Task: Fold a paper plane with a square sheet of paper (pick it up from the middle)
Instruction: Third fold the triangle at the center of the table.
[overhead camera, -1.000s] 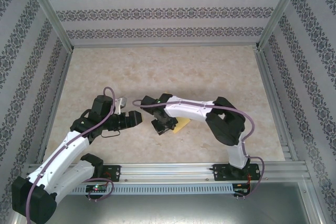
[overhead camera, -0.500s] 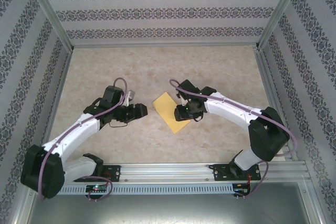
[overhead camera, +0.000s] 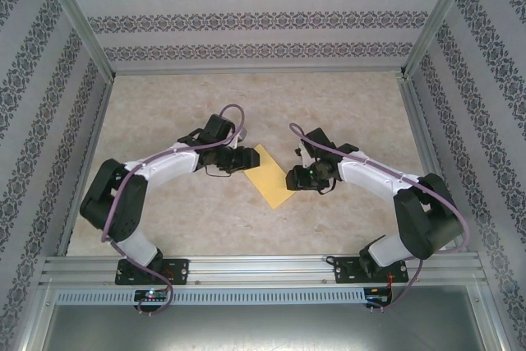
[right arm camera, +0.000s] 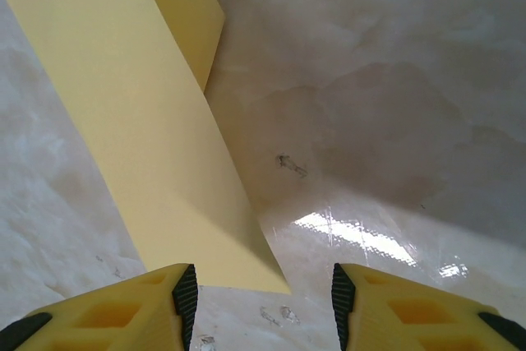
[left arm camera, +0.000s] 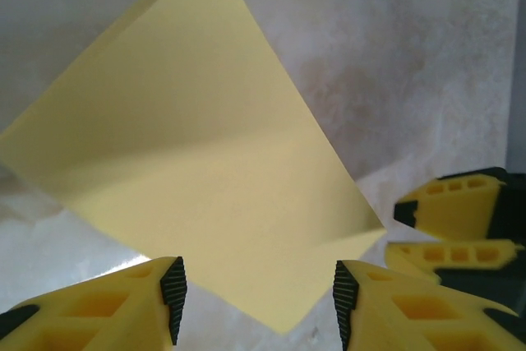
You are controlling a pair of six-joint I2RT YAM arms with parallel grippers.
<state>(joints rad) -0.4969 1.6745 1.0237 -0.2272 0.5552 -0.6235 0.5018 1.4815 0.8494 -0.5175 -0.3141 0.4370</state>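
**Tabletop** (overhead camera: 246, 104): a pale marbled surface is carrying the sheet, with patterned walls (overhead camera: 246, 18) standing along its far, left and right edges.

**Yellow sheet of paper** (overhead camera: 271, 177): it is lying on the tabletop near the middle, slightly toward the near edge. It is turned like a diamond, with one corner pointing at the near edge. It is sitting between the two grippers, and neither is gripping it.

**Layers of the sheet**: in the right wrist view a second yellow layer is showing beside the long strip (right arm camera: 140, 137), so the paper is lying folded over itself.

**Left gripper** (overhead camera: 246, 159): it is reaching in from the left and is still moving over the sheet's left edge. Whether it is touching the paper cannot be told.

**Left fingers** (left arm camera: 107, 310): these yellow fingers with black ribbed pads are standing moderately apart and are holding nothing. The sheet's (left arm camera: 205, 170) nearest corner is showing in the gap between them, on the tabletop beyond.

**Right gripper** (overhead camera: 294, 177): it is reaching in from the right and is pointing at the sheet's right edge.

**Right fingers** (right arm camera: 411, 302): they are standing moderately apart, with a corner of the sheet showing in the gap, and are holding nothing.

**Facing pair**: in the left wrist view the right gripper's yellow fingertips (left arm camera: 456, 199) are showing just past the sheet's right corner.
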